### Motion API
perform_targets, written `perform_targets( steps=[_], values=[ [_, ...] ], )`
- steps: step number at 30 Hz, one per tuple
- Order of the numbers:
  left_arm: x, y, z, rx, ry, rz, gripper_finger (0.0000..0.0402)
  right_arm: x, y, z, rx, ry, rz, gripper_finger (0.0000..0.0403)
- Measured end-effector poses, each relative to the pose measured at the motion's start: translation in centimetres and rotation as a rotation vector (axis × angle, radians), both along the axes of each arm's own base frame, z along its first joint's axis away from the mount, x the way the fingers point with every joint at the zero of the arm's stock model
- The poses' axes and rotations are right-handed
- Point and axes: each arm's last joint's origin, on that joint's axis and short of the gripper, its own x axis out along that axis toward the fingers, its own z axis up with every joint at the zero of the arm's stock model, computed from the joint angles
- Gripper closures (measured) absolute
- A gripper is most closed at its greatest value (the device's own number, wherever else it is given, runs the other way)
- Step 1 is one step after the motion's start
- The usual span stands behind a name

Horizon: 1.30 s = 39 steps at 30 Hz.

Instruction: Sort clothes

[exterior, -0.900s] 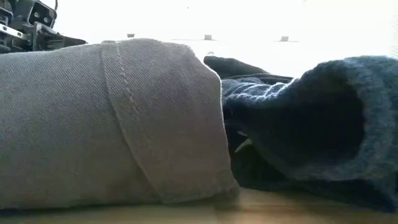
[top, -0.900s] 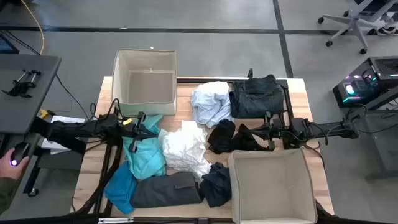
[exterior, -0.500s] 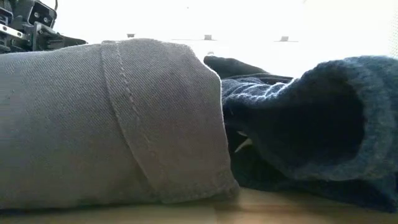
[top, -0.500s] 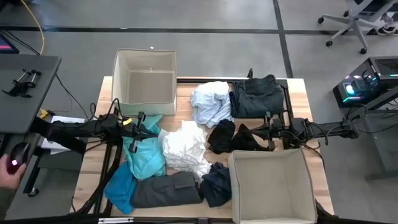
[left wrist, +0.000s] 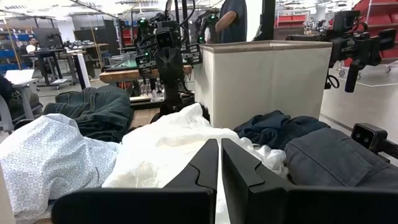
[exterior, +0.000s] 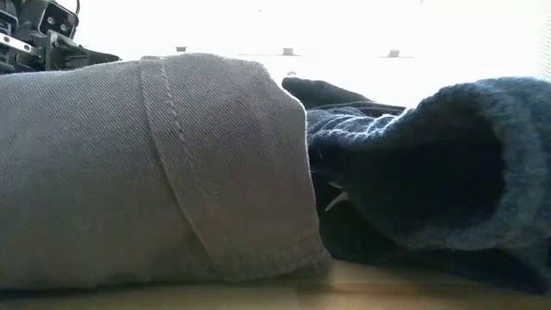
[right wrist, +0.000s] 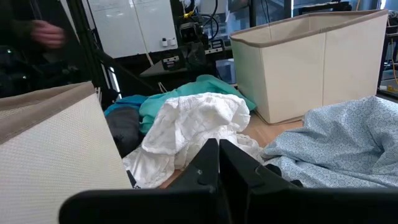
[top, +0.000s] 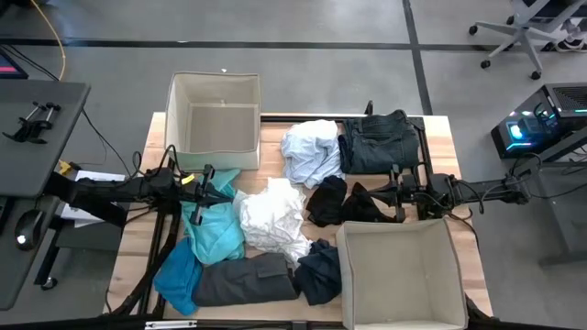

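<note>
Nothing has moved: both arms stay level over the clothes point(top: 275, 220), jaws closed.

Two slim, matte black jointed arms make up the robot. From above, the left arm point(top: 128, 188) is a chain of dark tubular links with blocky joint housings, thin black cables looping along it near the wrist. The right arm point(top: 477, 191) is built alike, with a cable trailing from its outer link. The left gripper point(left wrist: 220, 163) ends in two flat, black, wedge-shaped plastic fingers with stepped inner edges, mounted on a wide black crossbar. The right gripper point(right wrist: 218, 163) has the same pair of angular black fingers on a broad, smooth black bar with rounded corners.
</note>
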Motion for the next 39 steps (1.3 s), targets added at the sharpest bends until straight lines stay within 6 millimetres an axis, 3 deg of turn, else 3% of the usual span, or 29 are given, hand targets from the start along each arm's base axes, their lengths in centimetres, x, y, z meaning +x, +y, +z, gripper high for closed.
perform_targets(
  steps=[13, 16, 24, 28, 32, 35, 39],
  values=[
    [0.0, 0.0, 0.0, 0.000, 0.000, 0.000, 0.0401, 0.0, 0.0, 0.1, 0.007, -0.010, -0.005, 0.0402],
    [0.0, 0.0, 0.0, 0.000, 0.000, 0.000, 0.0402, -0.1, 0.0, 1.4, 0.187, -0.143, -0.001, 0.0402],
    [0.0, 0.0, 0.0, 0.000, 0.000, 0.000, 0.0402, -2.5, -1.6, 6.2, 0.896, -0.844, -0.210, 0.0402],
    [0.0, 0.0, 0.0, 0.000, 0.000, 0.001, 0.0402, -3.3, -1.5, 9.9, 0.811, -0.885, -0.158, 0.0402],
    [0.0, 0.0, 0.0, 0.000, 0.000, 0.000, 0.0401, -2.4, -1.2, 15.4, 0.629, -0.818, -0.117, 0.0402],
    [0.0, 0.0, 0.0, 0.000, 0.000, 0.000, 0.0402, -0.6, -0.8, 19.6, 0.540, -0.754, -0.111, 0.0402],
    [0.0, 0.0, 0.0, 0.000, 0.000, 0.000, 0.0401, 2.9, -0.7, 23.1, 0.503, -0.518, -0.265, 0.0402]
  ],
)
